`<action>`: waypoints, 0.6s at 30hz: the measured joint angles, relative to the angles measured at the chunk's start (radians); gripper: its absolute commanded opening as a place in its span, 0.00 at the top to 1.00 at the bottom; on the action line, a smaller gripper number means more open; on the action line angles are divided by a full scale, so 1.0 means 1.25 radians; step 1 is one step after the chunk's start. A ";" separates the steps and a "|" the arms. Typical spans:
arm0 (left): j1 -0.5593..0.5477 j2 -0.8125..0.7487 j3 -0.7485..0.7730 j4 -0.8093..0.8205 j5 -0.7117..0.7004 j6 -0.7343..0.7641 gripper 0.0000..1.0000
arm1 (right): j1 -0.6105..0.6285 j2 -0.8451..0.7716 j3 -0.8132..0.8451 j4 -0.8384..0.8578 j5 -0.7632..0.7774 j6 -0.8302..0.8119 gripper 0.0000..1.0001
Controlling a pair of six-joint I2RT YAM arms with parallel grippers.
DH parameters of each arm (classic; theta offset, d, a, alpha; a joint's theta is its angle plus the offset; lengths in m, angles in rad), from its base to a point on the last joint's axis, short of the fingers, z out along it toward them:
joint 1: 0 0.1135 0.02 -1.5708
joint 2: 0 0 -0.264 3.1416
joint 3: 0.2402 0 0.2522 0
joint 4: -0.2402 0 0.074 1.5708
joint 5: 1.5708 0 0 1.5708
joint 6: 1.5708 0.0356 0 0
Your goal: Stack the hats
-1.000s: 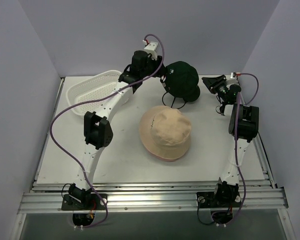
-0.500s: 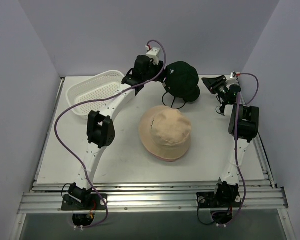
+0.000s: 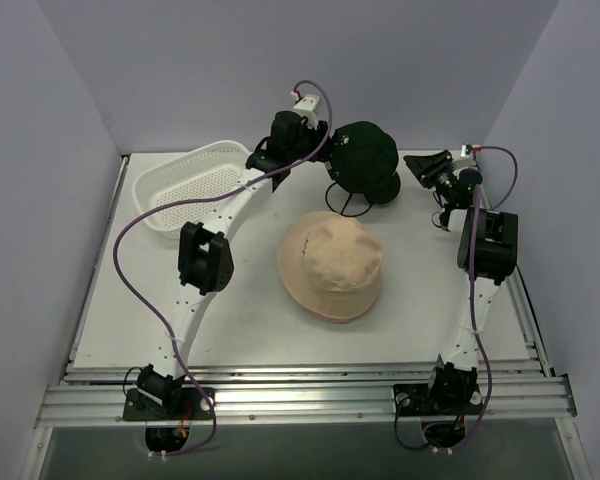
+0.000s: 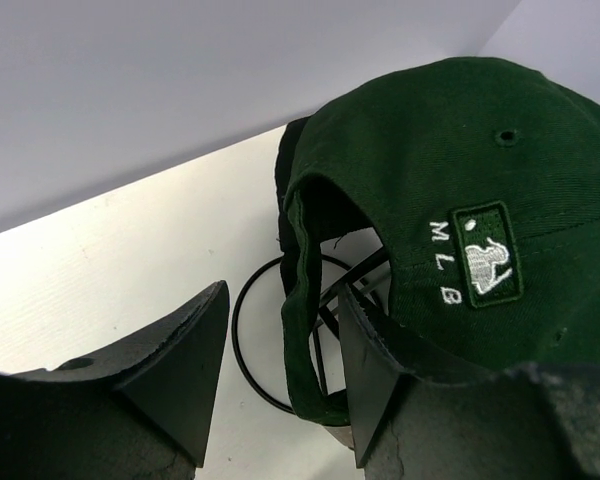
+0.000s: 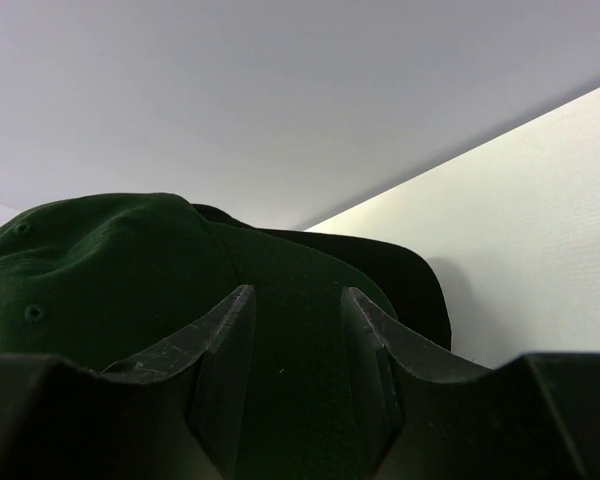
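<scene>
Now my left gripper (image 3: 325, 152) is at the upper middle of the top view, just beside the left side of the dark green baseball cap (image 3: 368, 158). Its jaws are spread. In the left wrist view the back band of the cap hangs in the gap between them, closer to the finger on the right of the frame. A white MLB logo (image 4: 485, 255) is on the cap's back. Below the cap stands a black wire stand (image 4: 265, 345), and the cap's dark brim shows at its lower right. My right gripper (image 3: 413, 163) is near the cap's right side, its jaws also spread; I cannot tell if it touches. The tan bucket hat (image 3: 330, 262) lies in the centre of the table (image 3: 130, 310), and a pink brim (image 3: 328, 319) shows under its lower edge. The white mesh basket (image 3: 185, 185) is at the upper left.
</scene>
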 measured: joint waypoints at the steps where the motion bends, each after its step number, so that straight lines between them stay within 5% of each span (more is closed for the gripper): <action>1: 0.000 0.002 0.001 0.001 -0.002 -0.001 0.44 | -0.001 0.000 0.000 0.000 0.000 0.000 0.64; 18: 0.000 0.006 -0.038 0.072 -0.043 -0.011 0.44 | -0.004 0.000 0.011 -0.016 -0.001 -0.015 0.64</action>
